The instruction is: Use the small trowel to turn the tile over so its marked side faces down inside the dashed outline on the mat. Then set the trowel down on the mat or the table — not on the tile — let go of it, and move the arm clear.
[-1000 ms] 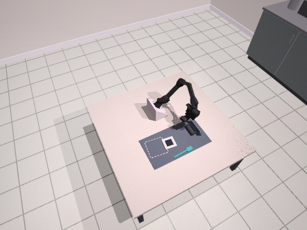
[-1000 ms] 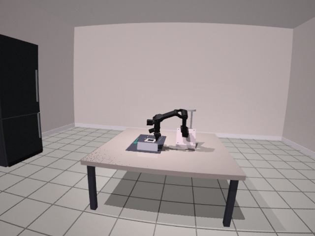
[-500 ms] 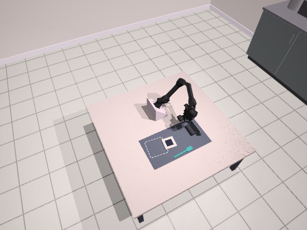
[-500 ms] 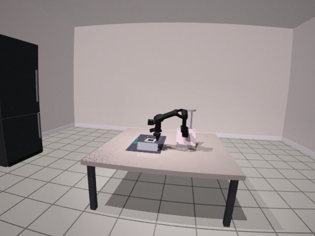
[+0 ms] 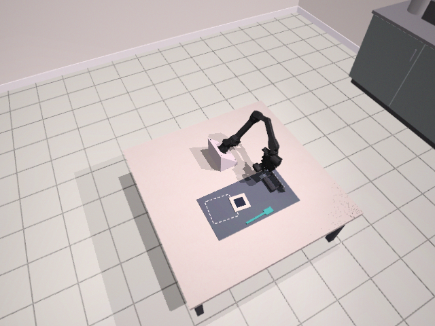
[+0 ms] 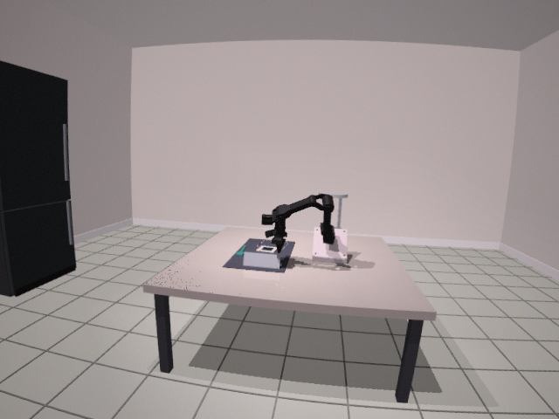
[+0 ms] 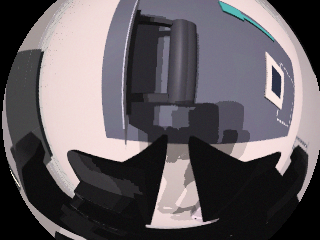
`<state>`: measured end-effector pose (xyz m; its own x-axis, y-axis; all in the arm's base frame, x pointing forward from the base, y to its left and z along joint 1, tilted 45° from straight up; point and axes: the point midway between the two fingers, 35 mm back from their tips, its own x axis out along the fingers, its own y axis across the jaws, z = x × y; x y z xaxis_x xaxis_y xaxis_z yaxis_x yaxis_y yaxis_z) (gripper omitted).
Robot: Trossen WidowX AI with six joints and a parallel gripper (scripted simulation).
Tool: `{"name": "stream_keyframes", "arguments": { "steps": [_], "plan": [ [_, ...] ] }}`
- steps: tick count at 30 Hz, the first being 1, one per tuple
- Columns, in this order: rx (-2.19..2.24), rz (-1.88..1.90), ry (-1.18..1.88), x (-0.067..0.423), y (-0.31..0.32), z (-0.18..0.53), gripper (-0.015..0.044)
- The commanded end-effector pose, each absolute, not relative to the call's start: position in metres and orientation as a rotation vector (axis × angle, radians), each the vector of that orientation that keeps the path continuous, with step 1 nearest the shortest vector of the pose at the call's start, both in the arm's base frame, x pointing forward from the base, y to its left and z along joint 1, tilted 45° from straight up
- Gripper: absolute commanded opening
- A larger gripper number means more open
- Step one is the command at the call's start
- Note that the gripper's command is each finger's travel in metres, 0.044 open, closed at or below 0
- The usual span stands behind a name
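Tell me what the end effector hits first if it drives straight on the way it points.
The end effector points down with nothing in it. It would likely meet the near edge of the mat, or the table just beside it; depth is unclear. The trowel lies just off that line.

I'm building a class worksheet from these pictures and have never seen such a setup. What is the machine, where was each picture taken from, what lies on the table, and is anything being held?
The black jointed thing is a robot arm, bolted to a pale block on a table. One picture looks down from above, one from across the room, and the round one from a camera on the arm's wrist. On the table lies a grey mat. It carries a white tile with its dark marked side up, a dashed outline beside it, a teal spatula and a trowel with a dark bar handle. The gripper is slightly open and holds nothing.
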<state>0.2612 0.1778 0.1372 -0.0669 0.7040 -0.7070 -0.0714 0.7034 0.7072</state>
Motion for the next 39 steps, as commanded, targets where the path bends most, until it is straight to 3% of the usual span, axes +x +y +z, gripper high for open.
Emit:
{"name": "stream_keyframes", "arguments": {
  "steps": [1, 39],
  "plan": [
    [0.540, 0.689, 1.512, 0.261, 0.185, 0.141, 0.0100],
    [0.544, 0.695, 1.509, 0.254, 0.240, 0.186, 0.0100]
  ]
}}
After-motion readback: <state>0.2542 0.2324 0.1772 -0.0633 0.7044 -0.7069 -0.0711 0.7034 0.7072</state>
